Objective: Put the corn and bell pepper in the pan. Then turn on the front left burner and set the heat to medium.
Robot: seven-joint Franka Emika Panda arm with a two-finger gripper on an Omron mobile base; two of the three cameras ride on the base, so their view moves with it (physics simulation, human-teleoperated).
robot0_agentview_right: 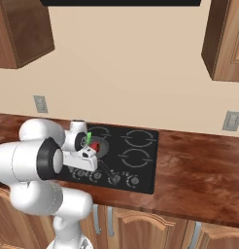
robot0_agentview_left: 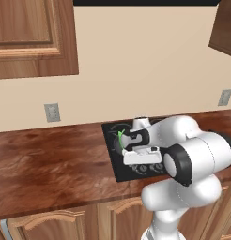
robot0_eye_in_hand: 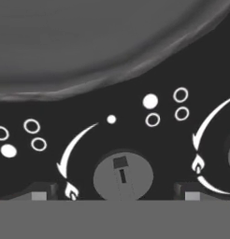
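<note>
We see a reddish-brown wooden table (robot0_agentview_left: 47, 164) carrying a flat black glass cooktop (robot0_agentview_right: 141, 160), under brown wooden wall cabinets (robot0_agentview_left: 28, 35) and a cream wall with grey outlets (robot0_agentview_left: 52, 112). The robot's own white forearm stands across most of the cooktop in the left base view. The round shallow dark grey frying pan (robot0_eye_in_hand: 89, 42) sits on the front left burner; inside it lie the small bright green oblong corn (robot0_agentview_right: 88, 137) and, just beside it, the small bright red rounded bell pepper (robot0_agentview_right: 94, 146). The tool (robot0_eye_in_hand: 115, 195) hangs released, its dark fingertips (robot0_eye_in_hand: 39, 193) spread wide either side of a round grey burner knob (robot0_eye_in_hand: 122, 175), grasping nothing
</note>
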